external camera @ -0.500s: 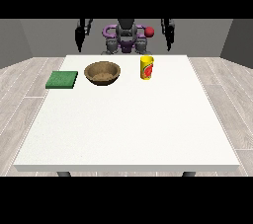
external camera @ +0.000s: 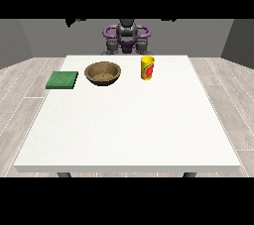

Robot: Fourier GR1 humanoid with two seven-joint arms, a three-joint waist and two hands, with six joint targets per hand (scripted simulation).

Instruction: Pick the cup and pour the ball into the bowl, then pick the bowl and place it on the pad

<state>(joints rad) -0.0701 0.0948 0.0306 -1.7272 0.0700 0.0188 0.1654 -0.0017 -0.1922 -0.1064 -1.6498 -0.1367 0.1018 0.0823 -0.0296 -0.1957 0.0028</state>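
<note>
The near table (external camera: 129, 135) is bare. Farther back the pad (external camera: 62, 80), bowl (external camera: 103, 73) and cup (external camera: 147, 67) stand in a row, apart, where they stood half a second ago. Behind them the robot (external camera: 127, 38) has changed: its arms, earlier lowered beside the torso, are now raised out of view, so neither hand's state can be told. Nothing is grasped; the task seems unstarted.

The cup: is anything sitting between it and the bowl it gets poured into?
Nothing visible does. The yellow cup stands upright just to the right of the brown bowl, with only bare white table between them. The green pad lies on the bowl's other side, out of the way.
</note>
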